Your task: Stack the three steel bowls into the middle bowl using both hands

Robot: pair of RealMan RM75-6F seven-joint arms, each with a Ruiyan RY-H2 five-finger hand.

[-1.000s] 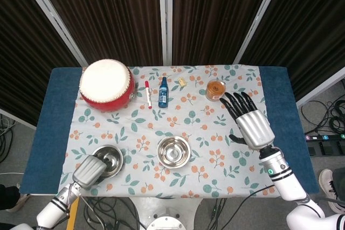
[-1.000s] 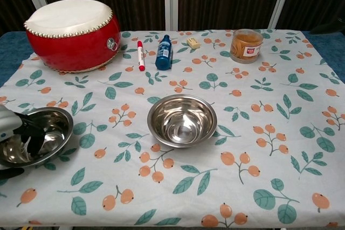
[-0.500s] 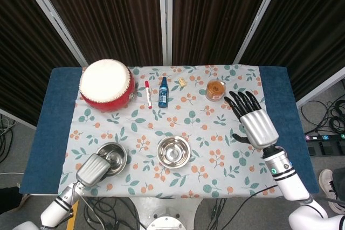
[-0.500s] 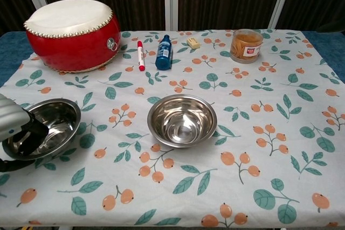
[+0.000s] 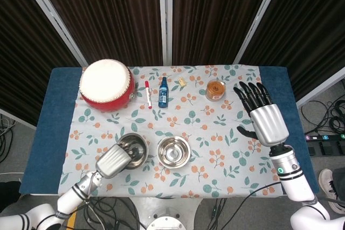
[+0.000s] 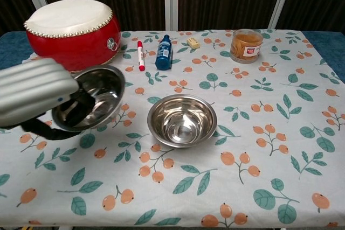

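My left hand (image 5: 114,161) (image 6: 33,93) grips a steel bowl (image 5: 133,150) (image 6: 91,103) by its near rim and holds it lifted and tilted, just left of the middle bowl (image 5: 173,151) (image 6: 182,120). The middle bowl stands upright on the cloth at the table's centre front. It looks thick-rimmed, and I cannot tell if another bowl lies nested in it. My right hand (image 5: 263,117) hovers over the table's right side with fingers spread and nothing in it; the chest view does not show it.
A red drum (image 5: 107,84) (image 6: 71,33) stands at the back left. A red marker (image 5: 147,94), a blue bottle (image 5: 163,92), a small yellow block (image 5: 182,82) and an orange-filled jar (image 5: 215,90) (image 6: 246,46) line the back of the floral tablecloth (image 5: 215,149).
My left hand has lifted the left bowl off the cloth and carried it right, toward the middle bowl. My right hand drifted a little right and back.
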